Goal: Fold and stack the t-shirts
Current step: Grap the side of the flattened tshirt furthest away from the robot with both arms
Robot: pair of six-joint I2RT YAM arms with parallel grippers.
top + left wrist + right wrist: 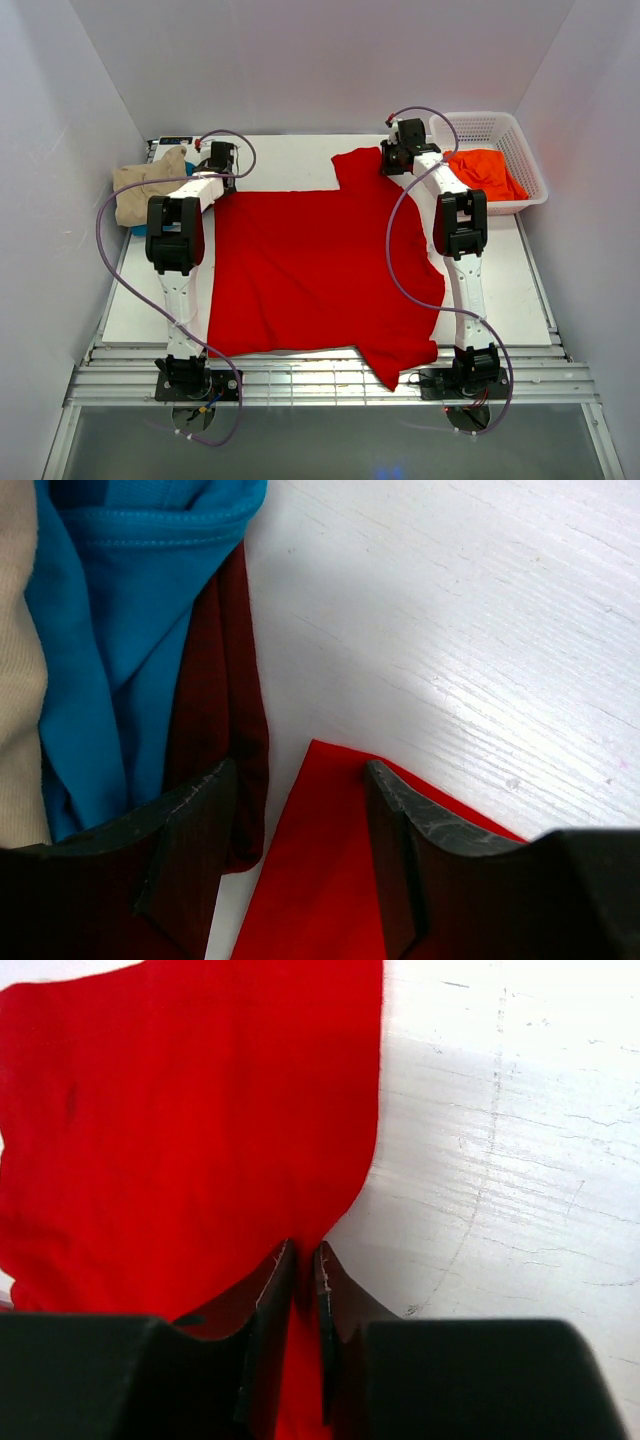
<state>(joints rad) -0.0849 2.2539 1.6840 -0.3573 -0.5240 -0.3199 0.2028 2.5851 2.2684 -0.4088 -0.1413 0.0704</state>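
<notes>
Right claw (pixel 303 1255): the fingers are set almost together and are clamped on the edge of the bright red t-shirt (pixel 320 265), at its far right corner.
Left claw (pixel 300 775): the fingers are held apart; the shirt's far left corner is seen lying flat on the surface (pixel 290 160) between them, ungripped.
Bright red t-shirt: it is spread flat across the middle of the surface, between the two arms; its near right part is draped over the near edge.
Dark red t-shirt (pixel 215 700): it is located just beside one finger of the left claw.
Teal blue t-shirt (pixel 110 630): it is laid against the dark red one.
Tan t-shirt (pixel 140 190): it is piled at the far left corner, beside the teal one.
Orange t-shirt (pixel 485 172): it is bunched inside the white lattice basket (pixel 490 125) at the far right.
</notes>
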